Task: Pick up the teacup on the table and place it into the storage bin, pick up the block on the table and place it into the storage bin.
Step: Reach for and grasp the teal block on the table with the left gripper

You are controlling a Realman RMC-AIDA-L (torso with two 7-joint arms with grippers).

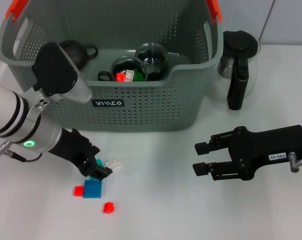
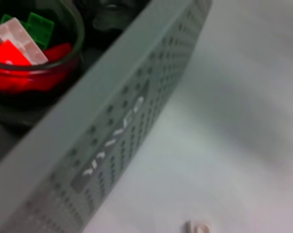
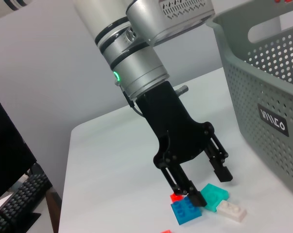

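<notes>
Several small blocks lie on the white table in front of the storage bin: a teal block, a blue block, a white block and two red ones. My left gripper is open and low over them. In the right wrist view its fingertips stand either side of the teal block, beside the blue block. A glass teacup holding red, green and white pieces sits inside the bin, also in the left wrist view. My right gripper hovers open at the right, holding nothing.
The bin also holds a black teapot and a second glass cup. A glass pitcher with a black handle stands on the table right of the bin. The bin's labelled wall rises close behind the blocks.
</notes>
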